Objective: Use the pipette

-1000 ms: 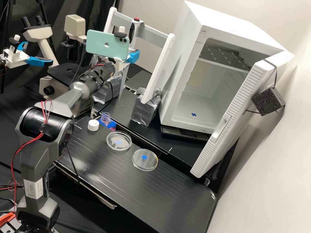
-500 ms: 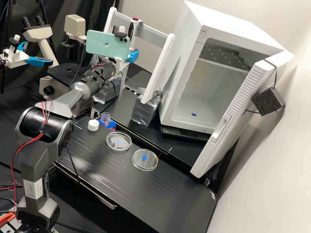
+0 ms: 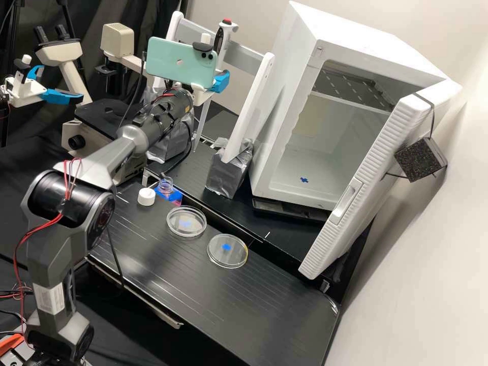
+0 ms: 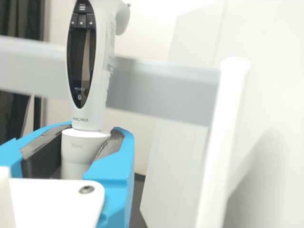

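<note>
In the high view my gripper point(image 3: 219, 82) is up by the grey crossbar of the white stand, partly behind a mint green phone on the wrist. The white pipette point(image 3: 221, 42), topped with a red button, stands upright in it, its long narrow tip pointing down. From the wrist, the gripper point(image 4: 87, 143) has dark pads pressed on both sides of the lower barrel of the pipette point(image 4: 103, 66), below the dark display. An uncapped bottle point(image 3: 165, 186) with pink liquid is at the bench's back edge, beside its white cap point(image 3: 146, 196). Two clear dishes point(image 3: 186, 222) point(image 3: 227, 251) lie on the bench.
The white stand's upright point(image 3: 250, 107), footed in silver tape, rises right of the gripper. Farther right is a white incubator point(image 3: 284, 91) with its door point(image 3: 376, 173) swung open. A microscope point(image 3: 91, 114) stands behind the arm.
My gripper and the pipette have moved together to the right and slightly up; more of the pipette's body shows above the phone. Bottle, cap and dishes have kept their places.
</note>
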### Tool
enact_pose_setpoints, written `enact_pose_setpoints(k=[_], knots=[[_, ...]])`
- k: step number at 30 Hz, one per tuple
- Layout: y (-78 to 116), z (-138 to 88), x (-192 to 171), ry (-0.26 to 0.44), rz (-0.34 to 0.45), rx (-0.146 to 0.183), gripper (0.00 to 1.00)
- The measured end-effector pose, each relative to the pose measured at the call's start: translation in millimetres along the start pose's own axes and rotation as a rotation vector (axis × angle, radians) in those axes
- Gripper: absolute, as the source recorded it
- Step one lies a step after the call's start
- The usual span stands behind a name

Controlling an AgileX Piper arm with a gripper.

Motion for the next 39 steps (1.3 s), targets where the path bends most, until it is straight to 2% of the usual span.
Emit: enact_pose_setpoints(k=[5, 8, 14, 18, 22, 25, 27, 29, 33, 36, 39], knots=[[9.3, -1.0, -4.6, 0.014, 0.021, 0.013, 0.00], [12.2, 0.2, -14.3, 0.024, 0.021, 0.007, 0.00], [12.8, 9.1, -39.8, 0.030, 0.015, 0.031, 0.00], [11.3, 16.2, -57.1, 0.040, 0.029, 0.065, 0.00], [7.6, 21.8, -74.1, 0.047, 0.039, 0.124, 0.00], [3.6, 24.5, -84.1, 0.047, 0.037, 0.133, 0.00], [-1.6, 23.9, -89.9, 0.054, 0.035, 0.150, 0.00], [-8.9, 22.4, -96.0, 0.069, 0.031, 0.142, 0.00], [-19.7, 19.3, -101.4, 0.091, 0.025, 0.097, 0.00], [-27.2, 19.6, -103.6, 0.094, 0.025, 0.082, 0.00], [-32.6, 21.2, -105.5, 0.091, 0.026, 0.084, 0.00]])
